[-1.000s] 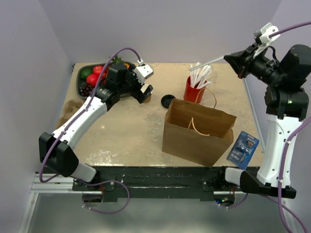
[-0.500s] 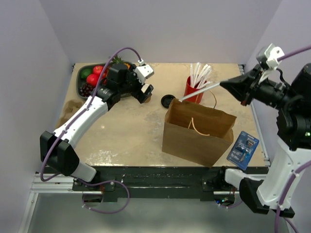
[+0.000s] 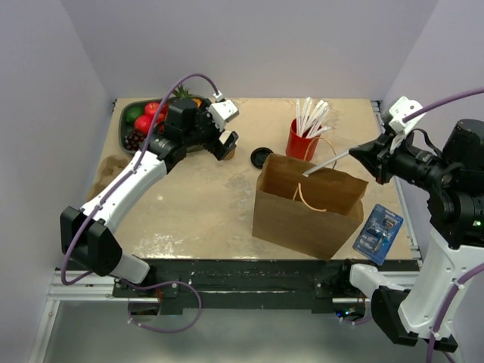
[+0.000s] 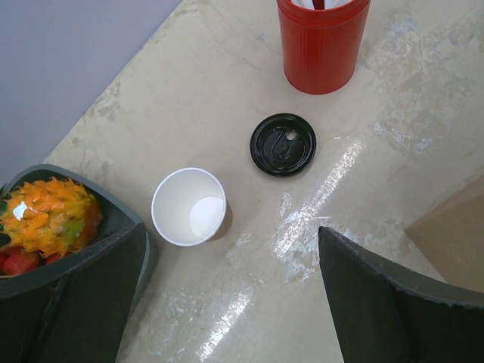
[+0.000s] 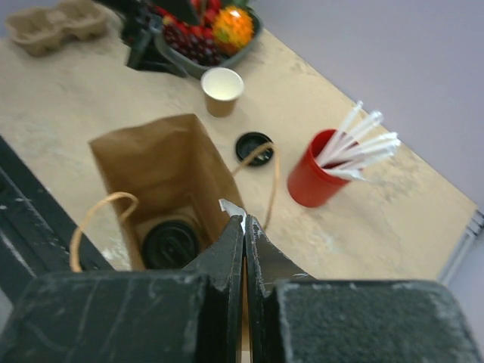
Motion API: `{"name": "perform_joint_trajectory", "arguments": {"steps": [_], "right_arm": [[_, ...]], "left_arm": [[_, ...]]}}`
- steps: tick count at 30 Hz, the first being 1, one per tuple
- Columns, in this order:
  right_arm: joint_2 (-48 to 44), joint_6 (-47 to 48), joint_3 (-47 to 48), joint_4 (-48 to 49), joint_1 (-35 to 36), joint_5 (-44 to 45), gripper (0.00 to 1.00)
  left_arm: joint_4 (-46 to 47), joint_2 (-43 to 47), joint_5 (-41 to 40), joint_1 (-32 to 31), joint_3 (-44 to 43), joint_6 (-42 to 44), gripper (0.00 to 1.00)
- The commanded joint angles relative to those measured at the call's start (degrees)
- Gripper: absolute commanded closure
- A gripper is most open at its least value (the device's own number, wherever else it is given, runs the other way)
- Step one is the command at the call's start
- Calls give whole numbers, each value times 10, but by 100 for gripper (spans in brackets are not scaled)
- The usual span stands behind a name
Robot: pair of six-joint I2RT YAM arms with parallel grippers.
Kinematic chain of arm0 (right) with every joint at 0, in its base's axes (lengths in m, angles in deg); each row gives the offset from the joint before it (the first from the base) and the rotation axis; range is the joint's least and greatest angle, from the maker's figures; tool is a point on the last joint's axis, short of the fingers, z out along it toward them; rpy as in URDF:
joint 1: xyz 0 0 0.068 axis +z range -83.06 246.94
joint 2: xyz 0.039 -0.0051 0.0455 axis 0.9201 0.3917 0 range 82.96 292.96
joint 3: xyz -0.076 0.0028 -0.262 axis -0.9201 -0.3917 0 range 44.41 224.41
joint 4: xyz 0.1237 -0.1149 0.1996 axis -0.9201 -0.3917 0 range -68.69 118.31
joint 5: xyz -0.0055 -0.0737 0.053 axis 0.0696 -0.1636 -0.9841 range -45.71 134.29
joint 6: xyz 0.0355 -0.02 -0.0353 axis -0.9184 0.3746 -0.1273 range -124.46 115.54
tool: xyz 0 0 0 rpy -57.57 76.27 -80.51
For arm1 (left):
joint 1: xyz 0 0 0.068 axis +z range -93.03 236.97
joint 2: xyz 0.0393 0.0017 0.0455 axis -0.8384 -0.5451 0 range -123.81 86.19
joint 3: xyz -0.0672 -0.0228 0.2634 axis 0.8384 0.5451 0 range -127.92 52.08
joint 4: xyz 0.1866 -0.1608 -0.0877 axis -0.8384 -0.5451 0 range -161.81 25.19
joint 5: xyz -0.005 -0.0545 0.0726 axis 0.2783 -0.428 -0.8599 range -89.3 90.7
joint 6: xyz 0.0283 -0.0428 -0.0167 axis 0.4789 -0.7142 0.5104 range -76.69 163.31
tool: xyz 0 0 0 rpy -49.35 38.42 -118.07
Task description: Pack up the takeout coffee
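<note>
Blue packet [image 3: 378,233]: propped at the near right edge of the surface [image 3: 204,204], just beside the bag's corner; it looks to play no part in the packing.
Paper bag [image 3: 306,208]: upright near the front, mouth open upward so things can be lowered straight in.
Takeout coffee [image 5: 170,242]: already at the bottom of the bag; only its black lid shows, seen from above in the right wrist view.
Right jaws: pinched shut on a white straw [image 3: 327,162], held above the bag and slanted down with its tip over the open mouth, probably to go in beside the cup.
Loose lid [image 4: 283,144]: flat on the surface beyond the bag, between the red cup and the open cup.
Open cup [image 4: 187,206]: lidless, upright, near the tray; a spare, not the drink being packed.
Red cup [image 4: 321,41]: holds the remaining straws.
Left jaws: spread wide, gripping nothing, hanging over the open cup and loose lid.
Fruit tray [image 3: 128,121]: far left corner.
</note>
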Motion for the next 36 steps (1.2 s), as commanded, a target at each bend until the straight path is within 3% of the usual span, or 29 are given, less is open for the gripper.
{"name": "perform_joint_trajectory", "arguments": {"steps": [1, 2, 5, 6, 10, 13, 14, 15, 20, 23, 27, 30, 36], "right_arm": [[-17, 68, -35, -67, -1, 84, 100], [-21, 71, -47, -67, -1, 87, 100], [-20, 54, -69, -67, 0, 89, 63], [-15, 44, -64, -67, 0, 75, 46], [27, 14, -12, -43, 0, 55, 27], [32, -66, -34, 61, 0, 122, 17], [27, -90, -47, 135, 0, 145, 4], [22, -138, -60, 172, 0, 175, 1], [29, -221, -127, 356, 0, 353, 1], [62, -251, -132, 390, 0, 470, 1], [145, -286, -73, 361, 0, 583, 1], [163, -286, -31, 353, 0, 605, 1], [142, -273, -45, 404, 0, 599, 1]], "left_arm": [[24, 33, 2, 4, 10, -7, 0], [24, 34, 2, 4, 14, -7, 0], [27, 38, 4, 4, 19, -6, 0], [27, 38, 5, 4, 19, -6, 0], [29, 35, 4, 5, 12, -6, 0], [35, 27, -2, 4, -5, -17, 0], [41, 25, -9, 4, -11, -23, 0], [44, 23, -35, 4, -18, -36, 0], [70, 24, -149, 14, -52, -75, 0], [82, 33, -194, 40, -65, -96, 0], [70, 30, -196, 99, -106, -144, 0], [45, 12, -186, 151, -159, -161, 0], [23, -10, -172, 220, -236, -170, 0]]}}
